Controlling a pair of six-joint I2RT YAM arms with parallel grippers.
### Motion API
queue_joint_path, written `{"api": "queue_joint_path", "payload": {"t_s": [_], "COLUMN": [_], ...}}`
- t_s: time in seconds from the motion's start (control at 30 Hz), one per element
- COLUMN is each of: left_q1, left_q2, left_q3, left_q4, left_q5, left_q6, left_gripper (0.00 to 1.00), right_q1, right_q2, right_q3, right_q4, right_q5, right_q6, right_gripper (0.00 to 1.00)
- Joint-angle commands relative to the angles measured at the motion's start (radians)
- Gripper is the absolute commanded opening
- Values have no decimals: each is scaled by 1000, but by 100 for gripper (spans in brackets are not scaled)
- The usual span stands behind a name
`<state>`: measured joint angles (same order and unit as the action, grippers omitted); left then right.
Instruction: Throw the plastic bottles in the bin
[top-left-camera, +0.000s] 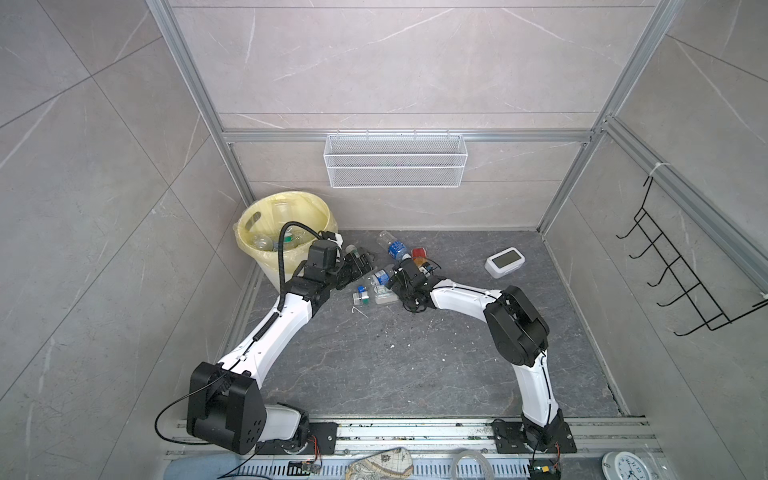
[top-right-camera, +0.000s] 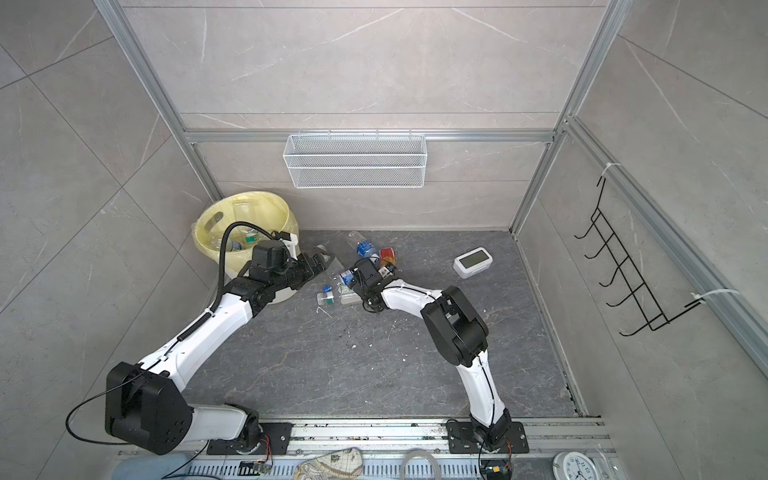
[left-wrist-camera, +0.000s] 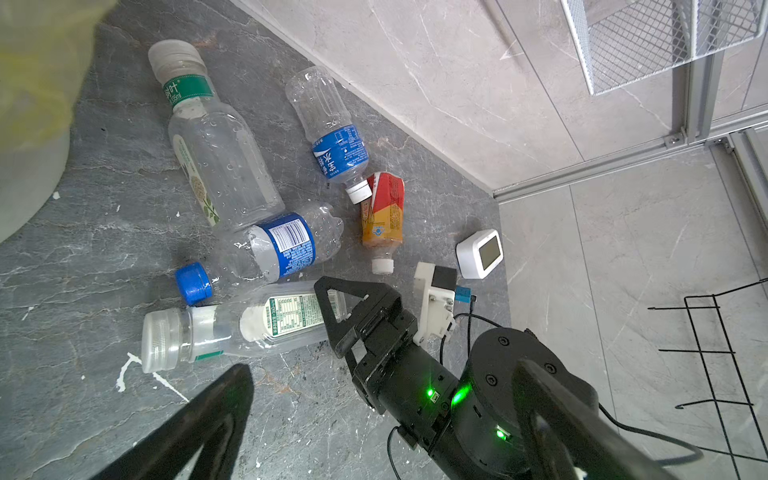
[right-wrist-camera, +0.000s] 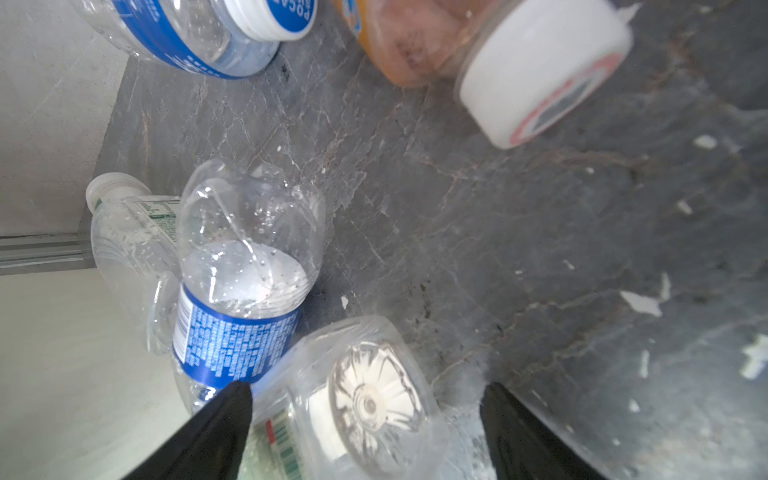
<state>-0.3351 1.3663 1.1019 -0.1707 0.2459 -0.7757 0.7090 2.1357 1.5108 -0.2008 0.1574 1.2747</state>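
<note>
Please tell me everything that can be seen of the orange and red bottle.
The orange-red bottle is small, clear plastic under a label that is red at the base end and orange-yellow toward the neck. Its white cap is on. It lies on its side on the dark grey floor, the base end looking dented. The cap of a blue-labelled bottle seems to touch its side near the base.

L hand (top-left-camera: 363, 261) open, R hand (right-wrist-camera: 365, 388) open

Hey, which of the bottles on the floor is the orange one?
The orange bottle has a red-and-orange label and a white cap and lies nearest the clock; the others are see-through with blue or green labels.
</note>
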Motion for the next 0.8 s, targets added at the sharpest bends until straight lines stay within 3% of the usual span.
{"api": "queue_joint_path", "payload": {"t_s": [0.0, 0.1, 0.4, 0.77], "left_q1": [6, 7, 8, 10], "left_q2": [4, 5, 6, 10], "left_q3": [-4, -3, -4, -3], "left_q4": [40, 40, 42, 44], "left_q5": [20, 20, 21, 29], "left_q6": [-6, -6, -8, -13], "left_gripper": [100, 100, 100, 100], "right_q1": [0, 3, 29, 55], "right_q2": [-21, -47, -107, -25], "right_q3": [-31, -40, -68, 7], "right_q4": [-52, -51, 23, 44], "right_q5": [-1, -9, -60, -117], "right_q6": [-17, 1, 134, 309], "right_gripper": [92, 99, 99, 99]}}
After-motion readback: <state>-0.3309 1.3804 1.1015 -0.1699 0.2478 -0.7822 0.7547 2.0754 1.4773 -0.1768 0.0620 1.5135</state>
